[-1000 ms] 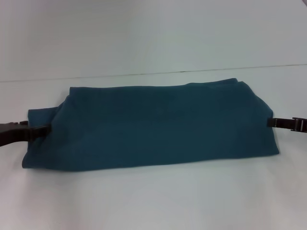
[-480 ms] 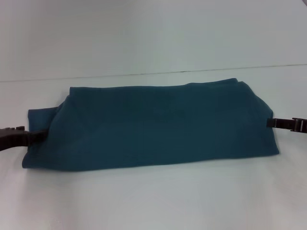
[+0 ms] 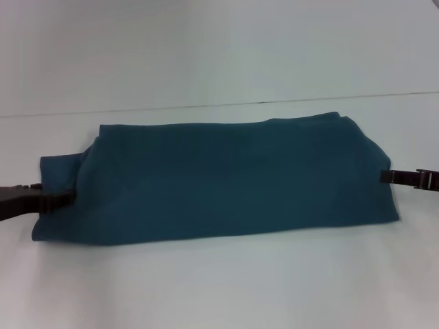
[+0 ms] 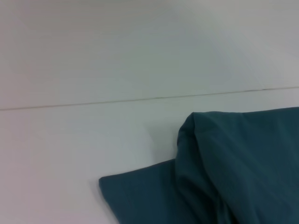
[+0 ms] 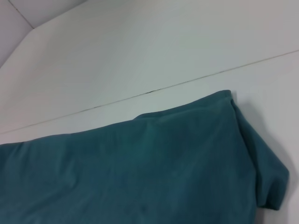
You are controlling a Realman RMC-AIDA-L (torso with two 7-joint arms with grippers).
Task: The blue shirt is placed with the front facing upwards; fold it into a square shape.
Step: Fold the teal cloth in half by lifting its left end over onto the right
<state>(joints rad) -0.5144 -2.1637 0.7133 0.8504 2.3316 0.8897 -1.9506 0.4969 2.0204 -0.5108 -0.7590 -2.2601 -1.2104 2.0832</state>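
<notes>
One blue shirt [image 3: 219,179] folded long, left gripper [image 3: 63,199], right gripper [image 3: 385,176] at ends

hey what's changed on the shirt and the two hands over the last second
Very little. The left hand at the shirt's left end drew back slightly, then returned, now sitting a touch lower. The right hand stayed at the right end. The folded shirt did not shift on the table.

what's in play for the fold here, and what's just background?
In play:
blue shirt, folded into a wide band
left gripper, at the shirt's left end
right gripper, at its right end

Background:
white table
</notes>
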